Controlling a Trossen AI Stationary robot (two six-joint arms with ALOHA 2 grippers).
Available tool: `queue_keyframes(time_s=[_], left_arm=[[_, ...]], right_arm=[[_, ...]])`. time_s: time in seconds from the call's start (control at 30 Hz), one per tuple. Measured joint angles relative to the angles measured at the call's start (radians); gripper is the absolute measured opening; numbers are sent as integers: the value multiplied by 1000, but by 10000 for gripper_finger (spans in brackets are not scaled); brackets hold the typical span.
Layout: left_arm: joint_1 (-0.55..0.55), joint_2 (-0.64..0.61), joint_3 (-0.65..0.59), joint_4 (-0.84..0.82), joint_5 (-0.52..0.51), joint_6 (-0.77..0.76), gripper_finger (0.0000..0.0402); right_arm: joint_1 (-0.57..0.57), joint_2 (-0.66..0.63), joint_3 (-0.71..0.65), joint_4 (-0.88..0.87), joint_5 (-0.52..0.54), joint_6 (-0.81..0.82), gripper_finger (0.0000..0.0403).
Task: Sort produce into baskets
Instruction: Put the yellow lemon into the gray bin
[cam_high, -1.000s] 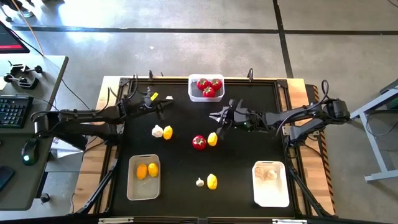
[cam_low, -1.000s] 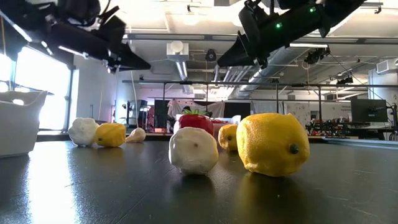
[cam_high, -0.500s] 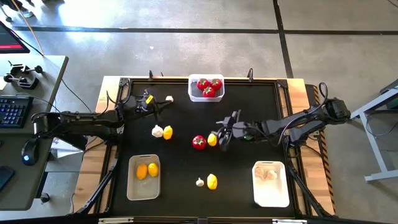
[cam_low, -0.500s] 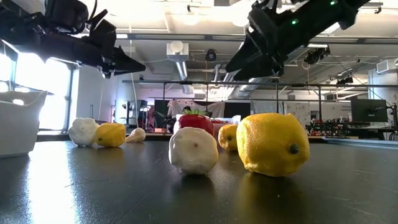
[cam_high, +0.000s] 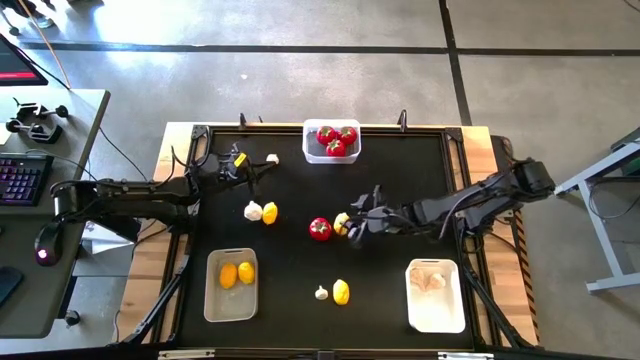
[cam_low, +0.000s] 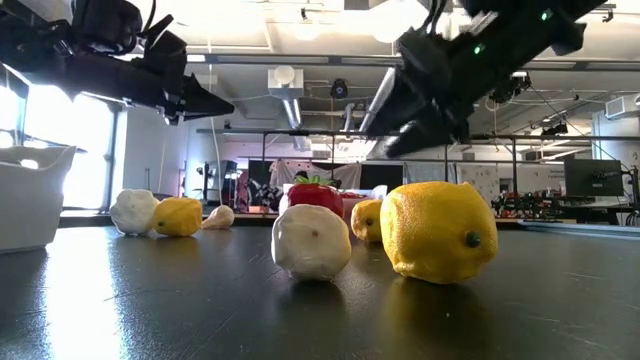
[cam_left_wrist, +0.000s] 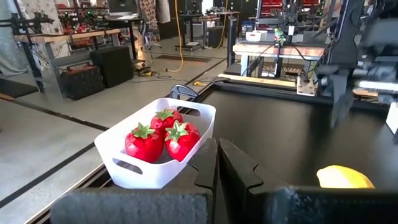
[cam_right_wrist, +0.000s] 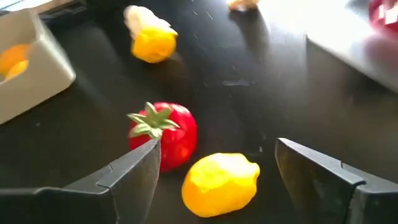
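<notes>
My right gripper (cam_high: 350, 225) (cam_right_wrist: 217, 149) is open and tilted down over a loose yellow lemon (cam_right_wrist: 221, 180) (cam_high: 342, 222) at the table's middle. Its fingers stand on either side of the lemon without touching it. A red tomato (cam_right_wrist: 168, 134) (cam_high: 320, 229) rests on the table just beside that lemon. My left gripper (cam_high: 256, 166) (cam_left_wrist: 217, 163) is shut, holds nothing and points level above the table's far left. At the far edge a white basket (cam_high: 331, 152) holds three tomatoes. A beige basket (cam_high: 215, 295) near left holds two lemons, and a white basket (cam_high: 436, 310) near right holds garlic.
Loose on the black table: a garlic bulb (cam_high: 253, 210) touching a lemon (cam_high: 269, 212) left of centre, a small garlic piece (cam_high: 272, 158) near my left gripper, and a garlic bulb (cam_high: 321, 293) with a lemon (cam_high: 341, 291) toward the near edge. A desk with a keyboard stands left of the table.
My right gripper has come down and toward the near edge, from above the table's middle to the lemon beside the tomato. It has rolled and tipped further down. Its fingers have opened from nearly shut to wide. No produce has moved.
</notes>
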Motion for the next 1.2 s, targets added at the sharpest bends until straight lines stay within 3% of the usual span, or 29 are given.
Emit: queue_keyframes(time_s=[0.47, 0.67, 0.8, 1.2], left_arm=[[0, 0, 0, 0, 0, -21, 0], [0, 0, 0, 0, 0, -26, 0], [0, 0, 0, 0, 0, -26, 0], [0, 0, 0, 29, 0, -42, 0]], right_arm=[[-11, 279, 312, -446, -8, 417, 308], [-22, 362, 422, -588, -12, 454, 307], [-45, 397, 428, -604, -77, 496, 305], [-59, 369, 428, -702, -115, 402, 204]])
